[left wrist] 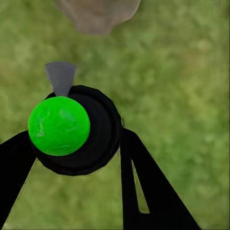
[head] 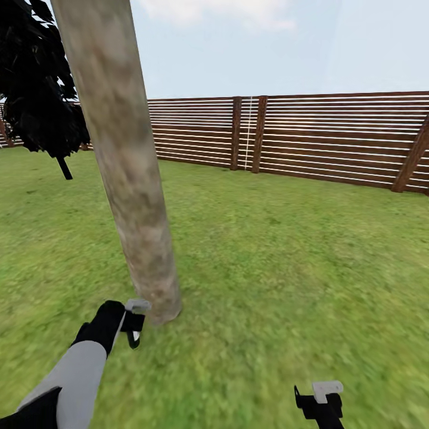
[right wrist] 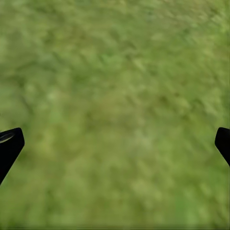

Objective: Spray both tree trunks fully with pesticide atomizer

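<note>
The pesticide atomizer (left wrist: 72, 132), a black round body with a bright green cap and a grey nozzle, sits between the fingers of my left gripper (left wrist: 75, 143), which is shut on it. In the head view the left gripper (head: 133, 326) hangs low over the grass, right beside the base of a tree trunk (head: 128, 179), with the grey nozzle pointing toward it. The trunk is thick, mottled grey-brown and leans slightly; its foot (left wrist: 98, 14) lies just ahead of the nozzle. My right gripper (head: 320, 400) is open over bare grass, its fingertips (right wrist: 9, 143) spread wide apart.
Green lawn (head: 286, 262) spreads in all directions. A brown slatted fence (head: 310, 137) runs along the back. A dark, narrow tree (head: 36, 95) stands at the far left behind the trunk.
</note>
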